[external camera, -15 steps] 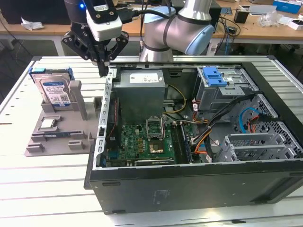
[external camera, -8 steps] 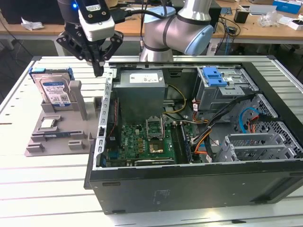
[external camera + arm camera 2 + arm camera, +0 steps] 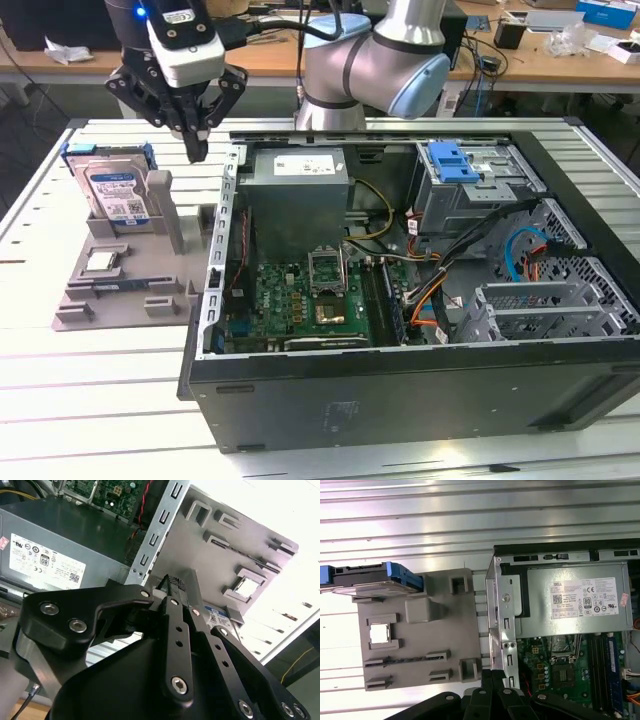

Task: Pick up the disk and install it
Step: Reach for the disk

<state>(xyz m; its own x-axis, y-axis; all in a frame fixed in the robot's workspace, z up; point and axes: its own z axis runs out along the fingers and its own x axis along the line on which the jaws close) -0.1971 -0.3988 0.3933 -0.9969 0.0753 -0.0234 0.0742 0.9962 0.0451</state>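
While the black two-fingered gripper (image 3: 198, 148) hangs point-down above the strip between fixture and case, its fingers (image 3: 175, 611) are pressed together and grasp nothing. The disk (image 3: 113, 190), a flat silver rectangular hard drive with a white-and-blue label in a blue plastic caddy, stands upright on edge in a slot at the far end of the flat grey plastic parts fixture (image 3: 130, 285). It is at the exterior view's left, near the gripper but not touching it.

In the first wrist view the disk (image 3: 372, 582) appears edge-on, one end cut off by the frame. In the second wrist view the gripper's own black linkage hides most of the disk.

At the exterior view's right of the fixture, an open black tower computer case (image 3: 400, 380) lies on its side on the pale slatted metal table (image 3: 90, 400). Inside it are:
- a grey power-supply box (image 3: 297, 200)
- a green motherboard (image 3: 300, 300)
- a blue plastic bracket (image 3: 453, 160) atop a grey metal drive cage (image 3: 470, 205)

The silver-grey robot arm (image 3: 380, 60) is cut off at the top.
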